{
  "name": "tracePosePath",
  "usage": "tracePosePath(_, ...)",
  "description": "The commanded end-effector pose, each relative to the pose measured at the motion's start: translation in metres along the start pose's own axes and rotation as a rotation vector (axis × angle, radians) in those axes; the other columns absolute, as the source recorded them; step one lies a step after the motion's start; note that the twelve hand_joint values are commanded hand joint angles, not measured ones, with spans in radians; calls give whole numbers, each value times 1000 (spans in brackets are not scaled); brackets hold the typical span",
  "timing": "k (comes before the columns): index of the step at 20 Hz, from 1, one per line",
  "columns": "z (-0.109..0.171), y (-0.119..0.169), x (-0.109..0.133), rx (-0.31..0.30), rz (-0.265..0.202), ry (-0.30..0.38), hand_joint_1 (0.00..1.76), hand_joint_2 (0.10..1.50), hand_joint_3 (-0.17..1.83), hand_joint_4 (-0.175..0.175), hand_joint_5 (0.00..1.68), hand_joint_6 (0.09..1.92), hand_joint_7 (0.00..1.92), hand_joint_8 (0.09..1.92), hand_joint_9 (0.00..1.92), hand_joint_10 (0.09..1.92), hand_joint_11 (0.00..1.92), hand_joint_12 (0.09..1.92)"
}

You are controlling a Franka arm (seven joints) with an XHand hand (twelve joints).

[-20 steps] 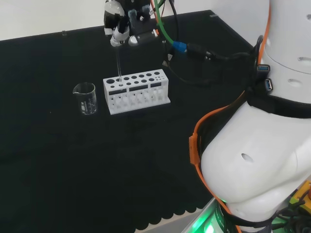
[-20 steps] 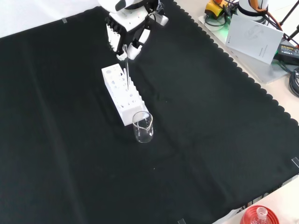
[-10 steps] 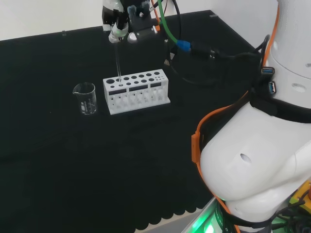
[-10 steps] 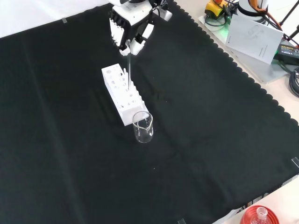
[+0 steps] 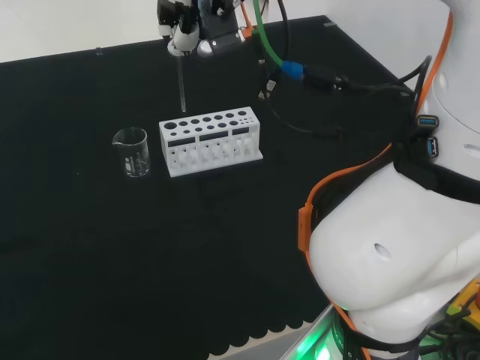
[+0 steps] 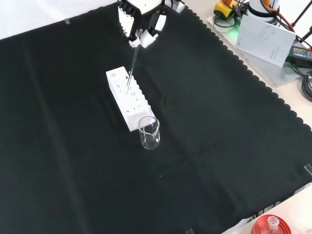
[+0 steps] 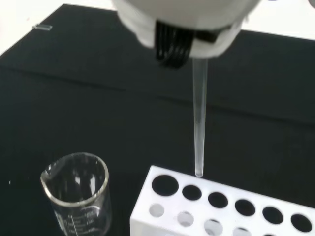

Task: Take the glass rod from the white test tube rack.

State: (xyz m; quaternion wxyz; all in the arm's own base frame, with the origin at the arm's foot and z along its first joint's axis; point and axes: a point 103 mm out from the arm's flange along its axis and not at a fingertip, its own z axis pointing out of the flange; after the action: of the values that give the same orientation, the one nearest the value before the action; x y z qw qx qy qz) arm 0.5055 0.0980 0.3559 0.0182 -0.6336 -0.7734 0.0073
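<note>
The hand (image 6: 141,22) pinches the top of the glass rod (image 5: 181,79) between curled fingers. Its tip hangs apparently just clear above the white rack (image 5: 210,140). The rod is probably light, stiff, slippery and fragile.

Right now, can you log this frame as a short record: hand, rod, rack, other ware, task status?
hand: hand above the rack's end, fingers pinching the rod's top
rod: glass rod hanging upright, lower tip clear of the holes
rack: white rack on the black cloth, tip over its beaker end
other ware: empty glass beaker beside the rack
task status: rod lifted out, held above the rack
</note>
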Motion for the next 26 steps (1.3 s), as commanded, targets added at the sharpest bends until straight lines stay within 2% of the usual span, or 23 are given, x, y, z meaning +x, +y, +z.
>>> tracePosePath(1,-8,-2,2,-13,1,2,1435,625,761,-175,1040,819,1257,803,1282,965,1394,800)
tracePosePath(16,-21,-12,18,-28,-8,-3,1436,613,779,-175,1043,819,1257,809,1293,959,1403,797)
tracePosePath(26,-24,-19,18,-43,-14,7,1436,615,777,-175,1041,816,1256,812,1296,956,1409,796)
